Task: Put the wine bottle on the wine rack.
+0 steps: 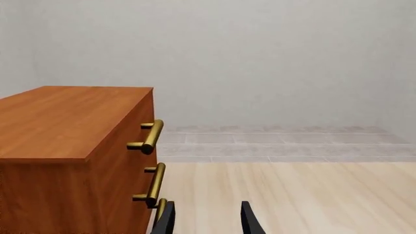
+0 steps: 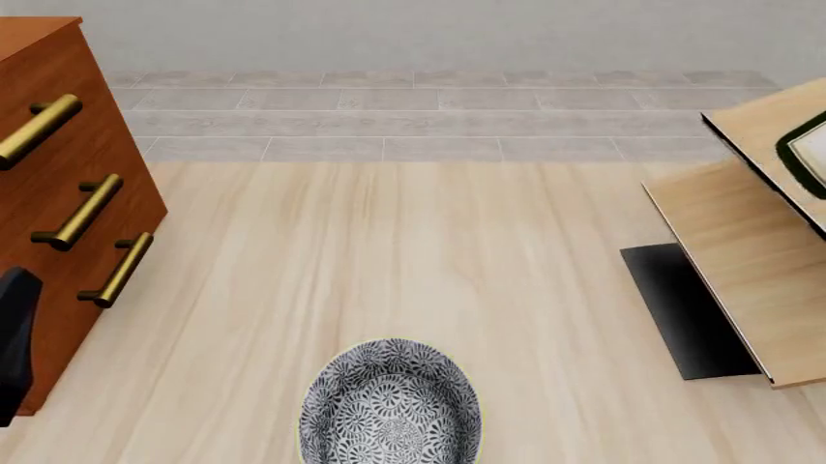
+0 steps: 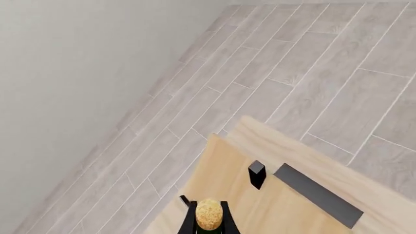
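text: we read none in any view | label: white rectangular patch on the dark green glass wine bottle [image 2: 810,153], cut by the front view's right edge, shows us no letters | brands, numbers, signs: we find none legible

The tall dark green glass wine bottle [image 3: 209,214] shows only its tan cork top at the right wrist picture's lower edge; in the front view just a sliver of white label [image 2: 811,153] is cut by the right edge. The light tan wooden wine rack [image 2: 742,242] runs off that same edge. The reddish-brown drawer cabinet [image 2: 58,193] is cropped at the left. The patterned grey ceramic bowl [image 2: 391,406] is cut at the bottom. The right gripper's [image 3: 209,225] jaws are barely visible.
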Tool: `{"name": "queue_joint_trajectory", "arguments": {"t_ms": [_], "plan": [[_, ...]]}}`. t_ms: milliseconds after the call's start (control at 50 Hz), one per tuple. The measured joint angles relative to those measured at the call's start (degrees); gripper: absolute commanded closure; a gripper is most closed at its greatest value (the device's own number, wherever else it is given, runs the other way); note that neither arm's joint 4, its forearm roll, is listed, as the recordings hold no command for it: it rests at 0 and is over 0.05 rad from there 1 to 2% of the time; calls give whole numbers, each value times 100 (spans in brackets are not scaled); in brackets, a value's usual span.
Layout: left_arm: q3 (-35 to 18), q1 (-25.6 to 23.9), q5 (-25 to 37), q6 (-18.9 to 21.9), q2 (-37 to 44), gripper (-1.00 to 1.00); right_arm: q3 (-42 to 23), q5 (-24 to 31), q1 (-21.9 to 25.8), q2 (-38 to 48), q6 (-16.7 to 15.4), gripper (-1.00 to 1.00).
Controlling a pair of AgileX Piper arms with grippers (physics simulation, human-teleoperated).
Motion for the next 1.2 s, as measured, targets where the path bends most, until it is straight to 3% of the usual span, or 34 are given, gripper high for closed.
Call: {"name": "queue_joint_trajectory", "arguments": {"t_ms": [300, 1200], "plan": [[29, -7, -36, 5, 0, -100, -100, 47, -382, 26, -118, 100], [-27, -35, 40, 48, 0, -100, 789, -709, -847, 6, -301, 100]]}}
